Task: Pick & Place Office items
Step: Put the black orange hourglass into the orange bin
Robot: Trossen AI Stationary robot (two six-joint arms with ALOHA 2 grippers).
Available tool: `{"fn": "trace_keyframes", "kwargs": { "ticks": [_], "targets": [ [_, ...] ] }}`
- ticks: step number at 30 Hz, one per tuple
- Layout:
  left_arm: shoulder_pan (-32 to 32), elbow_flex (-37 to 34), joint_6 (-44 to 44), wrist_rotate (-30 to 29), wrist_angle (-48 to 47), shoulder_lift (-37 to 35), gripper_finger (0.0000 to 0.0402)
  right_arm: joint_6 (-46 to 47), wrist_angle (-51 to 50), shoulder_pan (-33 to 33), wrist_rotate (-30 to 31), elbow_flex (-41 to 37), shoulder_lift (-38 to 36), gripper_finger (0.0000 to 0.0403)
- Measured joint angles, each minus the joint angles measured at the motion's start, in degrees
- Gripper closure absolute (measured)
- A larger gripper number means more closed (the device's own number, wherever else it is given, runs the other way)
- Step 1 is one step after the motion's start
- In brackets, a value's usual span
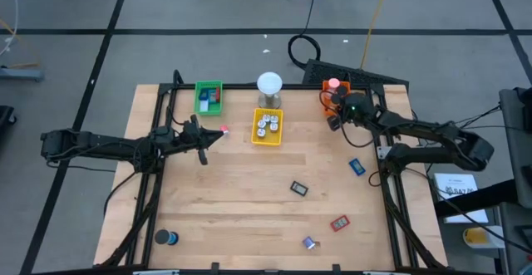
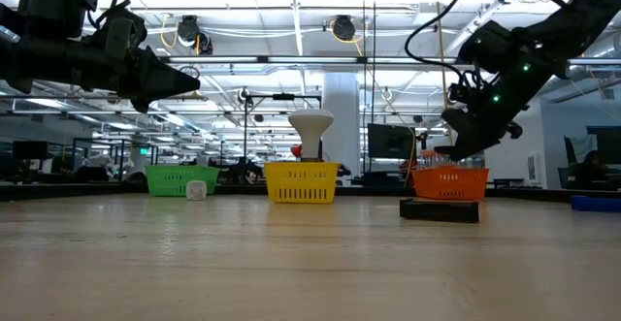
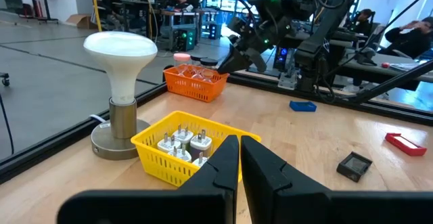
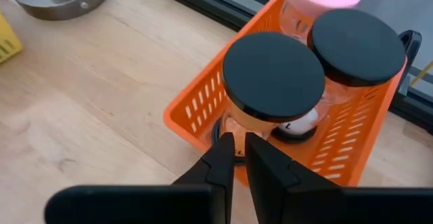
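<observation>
Two black-lidded jars in orange tray, unlabelled.

two dark matte-black jointed arms, black cables looping along the links, right gripper housing glowing with small green lights, left gripper showing smooth tapered black fingers, black blocky wrist bodies

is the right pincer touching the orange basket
Cannot tell. The right wrist view puts the right pincer over the orange basket's rim, its fingers nearly together, but no view plainly shows contact or a gap.
</observation>
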Motion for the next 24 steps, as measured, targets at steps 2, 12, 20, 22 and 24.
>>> {"fn": "trace_keyframes", "kwargs": {
  "ticks": [2,12,20,22,24],
  "targets": [
    [-0.02,0.0,0.05,0.0,0.01,0.01,0.0385,0.0,1.25,-0.31,0.12,0.0,0.82,0.0376],
    [0.0,0.0,0.03,-0.02,0.02,0.02,0.0385,-1.8,6.47,-1.17,0.07,0.0,5.58,0.0376],
    [-0.01,0.0,0.05,0.0,0.01,0.01,0.0385,-2.8,5.64,-1.18,0.22,0.0,3.84,0.0376],
    [-0.01,0.0,0.05,0.0,-0.01,0.02,0.0385,-2.78,5.52,-1.17,0.25,0.0,3.84,0.0376],
    [-0.01,0.0,0.05,-0.01,0.01,-0.01,0.0385,-2.78,5.49,-1.17,1.43,0.0,4.19,0.0376]
  ]
}}
